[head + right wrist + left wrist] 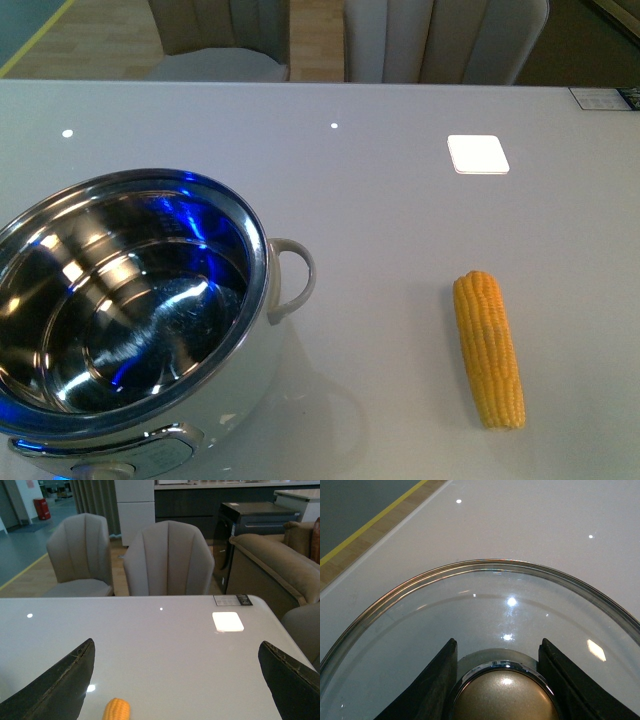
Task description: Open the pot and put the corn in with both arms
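Chairs (167, 560) edge glossy white table (380, 200); left claw (498, 647) grips lid knob (505, 697), right claw (176, 644) gapes.

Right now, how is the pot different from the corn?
The pot is round, shiny steel and white; the corn is long, bumpy and yellow. The pot is much bigger than the corn. The pot stands open and empty; the corn lies flat. Both sit on the white table, apart.
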Robot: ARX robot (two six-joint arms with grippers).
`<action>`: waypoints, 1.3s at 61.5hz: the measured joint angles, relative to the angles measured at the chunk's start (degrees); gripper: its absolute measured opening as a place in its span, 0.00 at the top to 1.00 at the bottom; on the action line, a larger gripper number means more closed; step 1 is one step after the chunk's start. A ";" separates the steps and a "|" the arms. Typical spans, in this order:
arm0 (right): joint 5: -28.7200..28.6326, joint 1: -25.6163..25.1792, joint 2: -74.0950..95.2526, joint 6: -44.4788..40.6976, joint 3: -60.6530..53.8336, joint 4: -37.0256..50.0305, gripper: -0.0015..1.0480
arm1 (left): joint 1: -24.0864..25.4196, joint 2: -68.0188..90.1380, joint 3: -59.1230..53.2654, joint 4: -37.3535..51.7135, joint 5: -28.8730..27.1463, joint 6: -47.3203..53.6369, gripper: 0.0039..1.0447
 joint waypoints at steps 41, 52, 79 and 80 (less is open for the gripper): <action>-0.02 0.00 0.00 0.00 0.00 0.00 0.08 | 0.33 -3.06 -2.01 1.53 0.02 -0.39 0.06; 0.00 0.00 0.00 0.00 0.00 0.00 0.08 | 1.68 -15.06 -6.67 -0.74 2.01 -3.87 0.07; 0.00 0.00 0.00 0.00 0.00 0.00 0.08 | 2.27 -58.97 -19.28 -20.15 13.00 -9.40 0.07; 0.00 0.00 0.00 0.00 0.00 -0.02 0.08 | 1.95 -61.00 -20.02 -21.18 13.29 -9.38 0.07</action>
